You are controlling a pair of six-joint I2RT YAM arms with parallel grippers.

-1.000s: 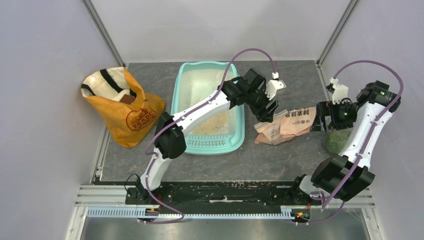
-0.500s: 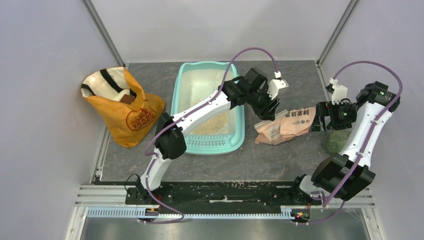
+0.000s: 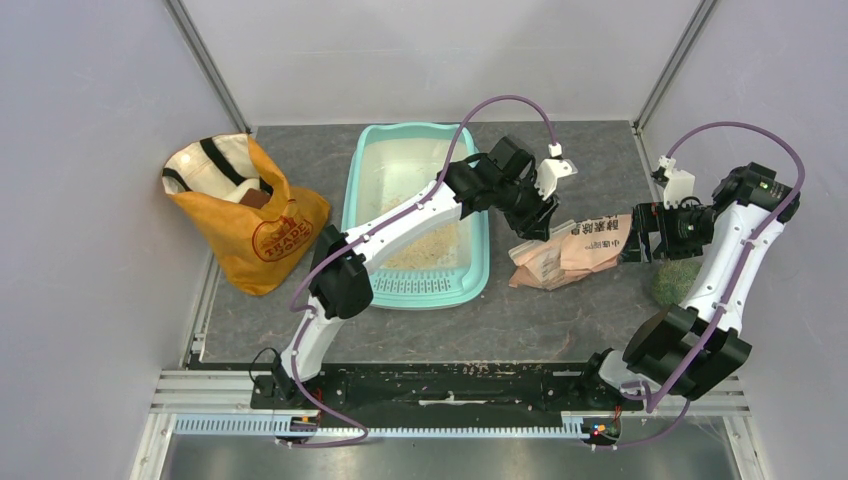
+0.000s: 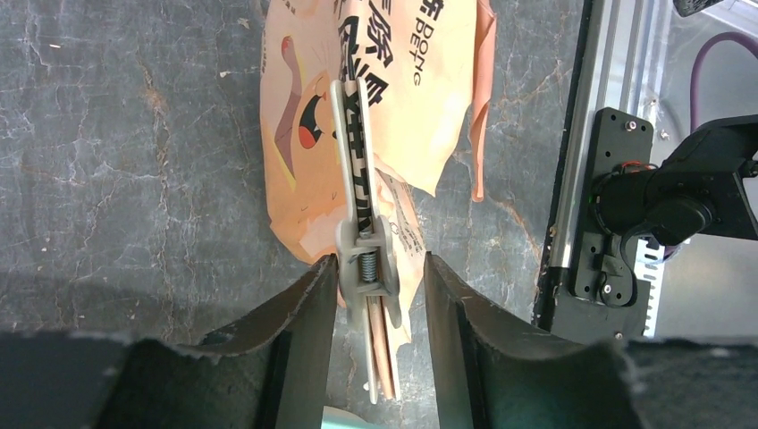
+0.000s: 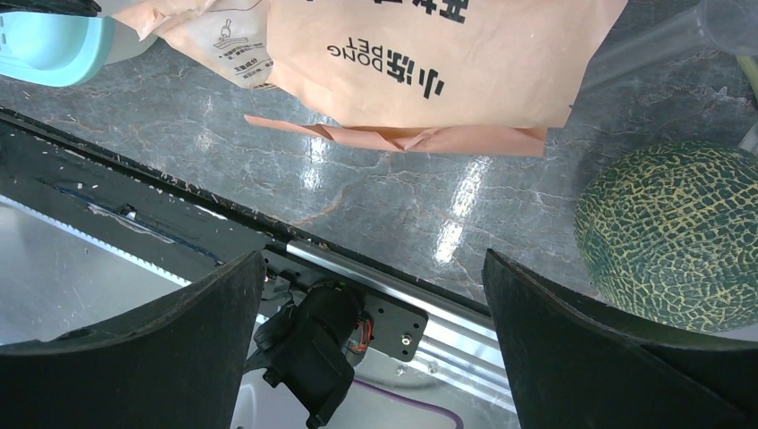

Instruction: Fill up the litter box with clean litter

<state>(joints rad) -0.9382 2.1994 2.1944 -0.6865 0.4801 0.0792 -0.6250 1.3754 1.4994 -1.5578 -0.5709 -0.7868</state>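
I see the litter box [image 3: 416, 129] at the middle of the tabletop [image 3: 560, 320], running toward the back edge, with clean litter [image 3: 425, 250] heaped at its grated near end. The paper bag [image 3: 585, 245] lies just right of the box. The left gripper [image 4: 380, 268] straddles the bag's clip [image 4: 357, 179], jaws half-closed; I cannot tell whether they press on it. The right gripper [image 5: 374, 259] hangs by the bag's right end, jaws spread wide and holding nothing. A netted melon [image 3: 675, 280] sits near the right edge and an orange bag [image 3: 255, 235] by the left edge.
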